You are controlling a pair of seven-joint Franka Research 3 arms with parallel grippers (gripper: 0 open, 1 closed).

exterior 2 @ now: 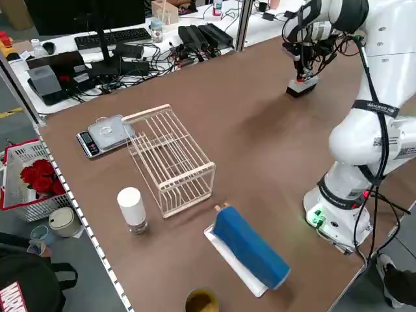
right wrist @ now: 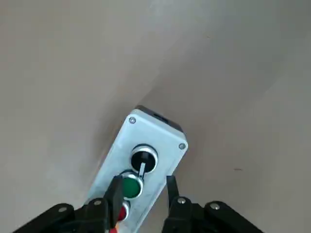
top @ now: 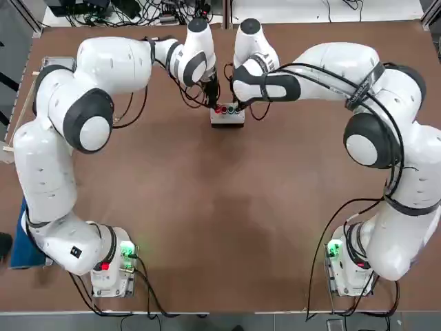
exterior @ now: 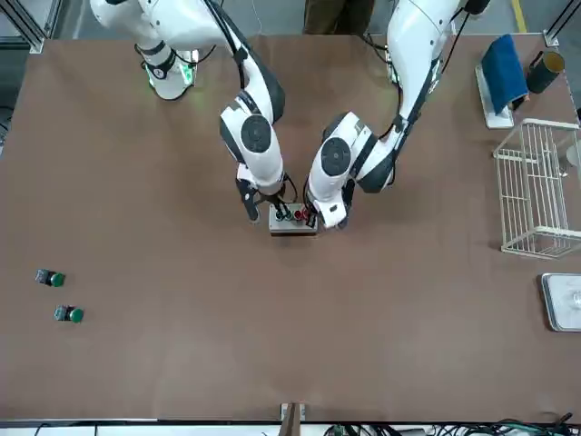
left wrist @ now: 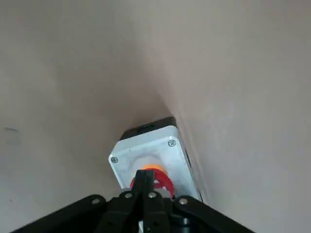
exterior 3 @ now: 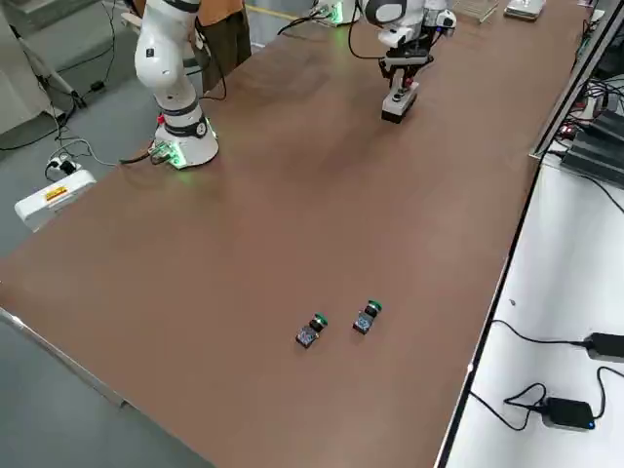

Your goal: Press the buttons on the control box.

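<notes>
The control box [right wrist: 164, 138] is being judged light, stiff and hard-shelled, its long sides being favoured for steadying (the buttons [right wrist: 131, 188] are only being pressed). Above it, the left gripper [left wrist: 144, 174] is being held closed at the red button [left wrist: 164, 180], the right gripper [right wrist: 144, 187] being spread moderately. The brown table [exterior: 182, 363] is being shared with a wire rack [exterior: 536, 195].

You look straight down from overhead, facing away from the arm bases; your front view faces back over the same table [top: 227, 207].
</notes>
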